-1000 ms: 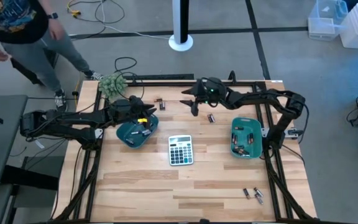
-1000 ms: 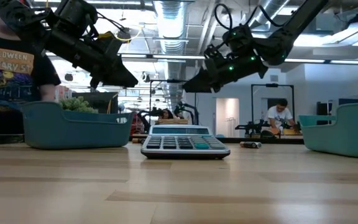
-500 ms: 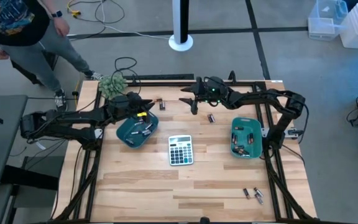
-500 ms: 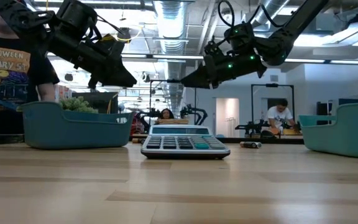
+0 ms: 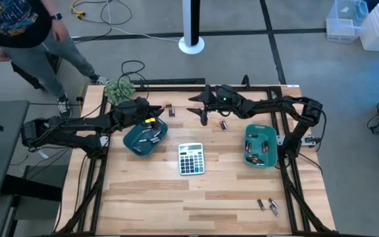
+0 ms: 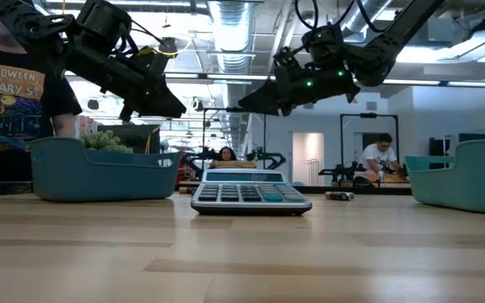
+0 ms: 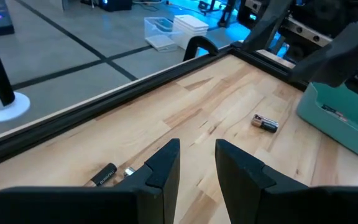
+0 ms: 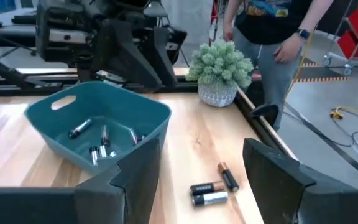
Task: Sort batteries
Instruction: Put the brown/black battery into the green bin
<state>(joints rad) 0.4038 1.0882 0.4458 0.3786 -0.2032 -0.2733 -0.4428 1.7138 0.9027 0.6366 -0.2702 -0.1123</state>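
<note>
Small dark and silvery batteries lie in groups on the table: three near the far edge, also in the right wrist view (image 8: 211,190), a pair (image 5: 224,124) right of them, and some (image 5: 267,205) near the near-right corner. More lie inside the left teal tray (image 5: 143,139) and the right teal tray (image 5: 260,147). My left gripper (image 5: 155,113) hovers open with a narrow gap over the left tray's far rim, holding nothing (image 7: 197,152). My right gripper (image 5: 199,109) hangs partly open in the air (image 8: 207,163), just right of the far three.
A grey calculator (image 5: 191,158) lies between the two trays. A small potted plant (image 5: 118,88) stands at the far-left corner. A person (image 5: 18,26) stands beyond that corner. Bare wood stretches across the near half of the table.
My right gripper has drifted toward the table's left, closer to the far three batteries, staying open. The batteries and trays lie where they were.
</note>
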